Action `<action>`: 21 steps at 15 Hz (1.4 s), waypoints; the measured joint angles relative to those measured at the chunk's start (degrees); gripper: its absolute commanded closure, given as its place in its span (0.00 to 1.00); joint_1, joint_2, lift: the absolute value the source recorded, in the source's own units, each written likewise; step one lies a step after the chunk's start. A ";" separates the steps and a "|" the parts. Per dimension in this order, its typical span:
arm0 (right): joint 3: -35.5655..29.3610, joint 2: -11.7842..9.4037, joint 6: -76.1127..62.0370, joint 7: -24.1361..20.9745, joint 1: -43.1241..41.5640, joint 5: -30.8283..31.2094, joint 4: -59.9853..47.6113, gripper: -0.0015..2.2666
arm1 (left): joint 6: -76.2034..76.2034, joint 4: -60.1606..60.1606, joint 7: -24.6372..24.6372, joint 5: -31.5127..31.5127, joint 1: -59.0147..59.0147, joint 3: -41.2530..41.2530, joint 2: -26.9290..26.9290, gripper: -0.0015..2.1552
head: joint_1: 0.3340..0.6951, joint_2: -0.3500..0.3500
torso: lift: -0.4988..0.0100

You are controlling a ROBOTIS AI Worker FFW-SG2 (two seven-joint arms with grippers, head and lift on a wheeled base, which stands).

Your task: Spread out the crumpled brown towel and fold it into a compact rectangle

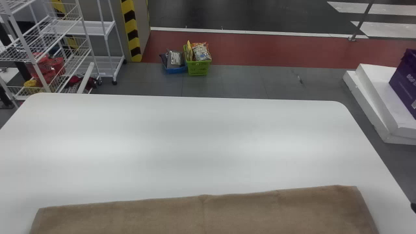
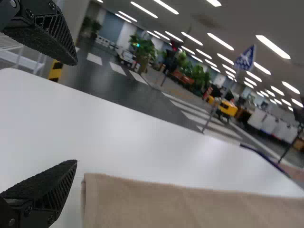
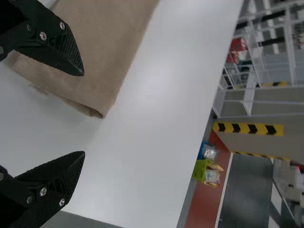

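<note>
I am holding the left gripper and right gripper near the brown towel, fingers apart; the green basket is containing packets.

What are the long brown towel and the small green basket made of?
The long brown towel looks like soft, matte cloth, maybe cotton: its surface seems fuzzy and faint creases cross it. The small green basket looks like hard, smooth plastic: it's evenly bright, with stiff sides full of little slots.

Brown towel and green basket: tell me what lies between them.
Between the brown towel and the green basket, the head view shows a bare stretch of white table, then grey floor.
</note>
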 measured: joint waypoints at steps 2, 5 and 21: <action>0.19 1.45 3.59 -4.95 -2.65 -0.90 1.68 0.01 | 17.65 -5.89 0.58 2.71 0.38 -0.11 -3.22 0.10 | 1.00 0.52 | 0.73; -0.12 1.71 6.80 -9.63 -5.73 -0.27 3.13 0.01 | 49.87 -17.63 -0.63 7.27 4.30 -0.72 -7.15 0.10 | 1.00 0.52 | 0.73; -2.04 -0.99 3.14 -14.00 -6.75 -0.55 10.27 0.01 | 97.85 -42.97 7.16 2.53 15.47 -13.41 -14.06 0.13 | 1.00 0.12 | 0.73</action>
